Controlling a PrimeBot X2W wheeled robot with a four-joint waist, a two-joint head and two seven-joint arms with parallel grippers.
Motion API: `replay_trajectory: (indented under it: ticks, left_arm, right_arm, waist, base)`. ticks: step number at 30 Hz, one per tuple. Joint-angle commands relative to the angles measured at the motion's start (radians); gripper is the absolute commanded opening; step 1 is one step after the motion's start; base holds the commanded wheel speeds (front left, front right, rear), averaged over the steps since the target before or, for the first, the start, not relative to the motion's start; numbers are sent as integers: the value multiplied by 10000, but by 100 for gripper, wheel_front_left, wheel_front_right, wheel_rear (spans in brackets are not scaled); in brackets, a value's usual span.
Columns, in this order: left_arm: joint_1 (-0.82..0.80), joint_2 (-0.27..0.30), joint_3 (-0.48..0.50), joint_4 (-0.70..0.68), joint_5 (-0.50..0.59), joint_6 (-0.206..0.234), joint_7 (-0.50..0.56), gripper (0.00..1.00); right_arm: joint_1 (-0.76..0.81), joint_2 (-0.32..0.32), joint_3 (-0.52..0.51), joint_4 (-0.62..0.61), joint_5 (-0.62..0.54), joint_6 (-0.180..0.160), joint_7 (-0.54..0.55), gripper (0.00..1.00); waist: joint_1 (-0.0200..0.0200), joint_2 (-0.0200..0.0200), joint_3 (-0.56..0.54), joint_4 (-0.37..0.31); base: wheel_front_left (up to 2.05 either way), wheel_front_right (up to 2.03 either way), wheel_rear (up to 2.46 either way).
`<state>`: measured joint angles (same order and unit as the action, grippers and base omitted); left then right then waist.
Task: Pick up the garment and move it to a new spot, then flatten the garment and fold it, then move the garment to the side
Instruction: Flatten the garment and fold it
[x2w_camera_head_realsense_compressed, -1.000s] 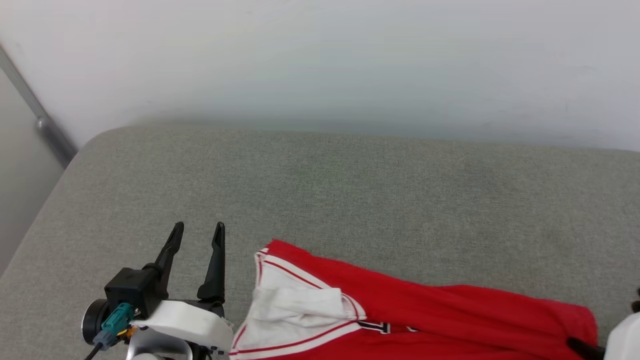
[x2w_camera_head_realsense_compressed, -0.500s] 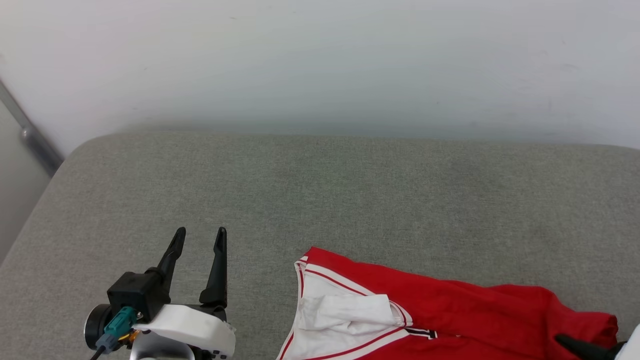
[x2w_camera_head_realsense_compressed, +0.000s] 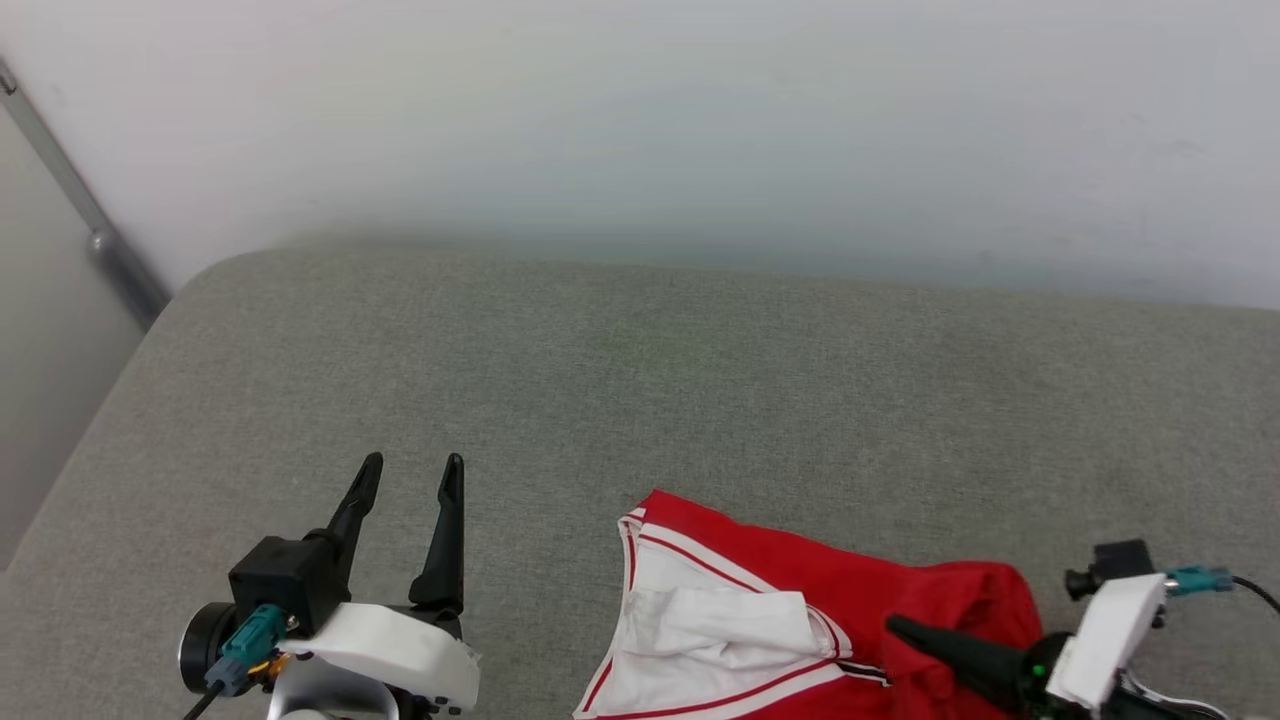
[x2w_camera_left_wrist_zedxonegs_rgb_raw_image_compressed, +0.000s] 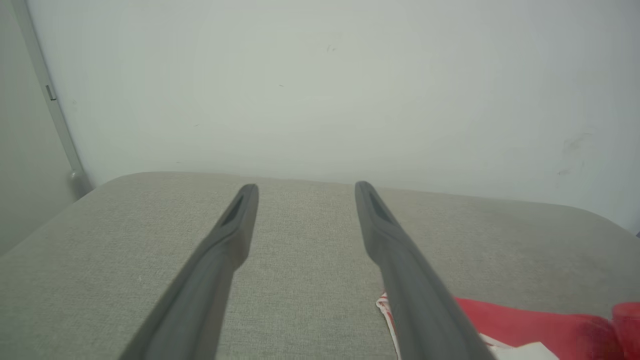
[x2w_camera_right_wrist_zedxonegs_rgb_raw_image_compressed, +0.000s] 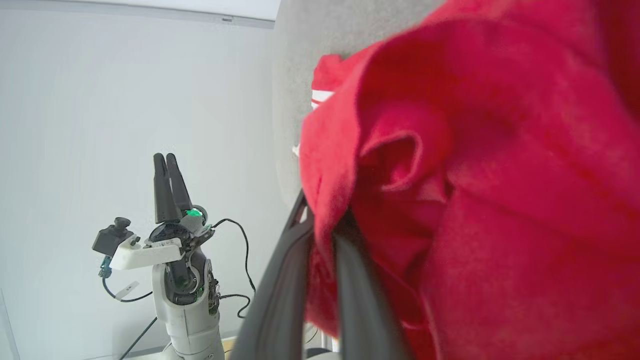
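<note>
The garment (x2w_camera_head_realsense_compressed: 800, 585) is a red jersey with a white sleeve and red-white trim, lying on the grey cushion at the bottom of the head view. Its right end is bunched up. My right gripper (x2w_camera_head_realsense_compressed: 897, 627) points left and is shut on that bunched red cloth. In the right wrist view the two fingers (x2w_camera_right_wrist_zedxonegs_rgb_raw_image_compressed: 285, 280) close on a fold of the garment (x2w_camera_right_wrist_zedxonegs_rgb_raw_image_compressed: 475, 175). My left gripper (x2w_camera_head_realsense_compressed: 413, 461) stands open over bare cushion, left of the garment and apart from it. The left wrist view has the left gripper (x2w_camera_left_wrist_zedxonegs_rgb_raw_image_compressed: 302, 187) empty, with the garment (x2w_camera_left_wrist_zedxonegs_rgb_raw_image_compressed: 525, 330) at lower right.
The wide grey cushion (x2w_camera_head_realsense_compressed: 700, 400) runs back to a white wall (x2w_camera_head_realsense_compressed: 640, 120). Its rounded left edge drops off near a slanted metal rail (x2w_camera_head_realsense_compressed: 95, 235). The left arm and its left gripper (x2w_camera_right_wrist_zedxonegs_rgb_raw_image_compressed: 166, 159) stand upright in the right wrist view.
My right gripper has come into the head view from the right, drawing the garment's red end leftward so it bunches. The camera has shifted a little. The left gripper stays open.
</note>
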<state>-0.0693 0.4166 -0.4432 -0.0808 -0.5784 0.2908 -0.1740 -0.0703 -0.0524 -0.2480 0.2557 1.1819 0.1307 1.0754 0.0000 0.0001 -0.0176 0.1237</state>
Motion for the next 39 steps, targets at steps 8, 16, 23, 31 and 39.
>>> replay_trajectory:
  ticks: [8,16,23,31,39]
  left_arm:
    - [-452,-170,-244,244,-58,-235,5,100]
    - [-693,-349,-359,447,-63,-328,-130,100]
    - [-775,-394,-369,650,-55,-345,-235,100]
    - [-580,-305,-269,698,-126,-212,-280,100]
    - [-368,-255,-181,678,-140,-13,-305,100]
  right_arm:
    - [-949,28,3748,1023,1312,0,-2695,0]
    - [-1974,26,6045,2080,1469,0,-4666,40]
    - [-2632,25,7010,2755,1074,0,-5478,100]
    - [-3192,-859,8342,1509,-1067,0,-5159,100]
    - [-2348,-2036,7164,-812,-4173,0,-6489,100]
  waist:
    - [0,-1,271,557]
    - [0,-1,726,756]
    - [0,-1,793,730]
    - [0,-1,617,398]
    - [0,-1,372,-22]
  base:
    - [0,0,0]
    - [0,0,0]
    - [0,0,0]
    - [0,0,0]
    - [0,0,0]
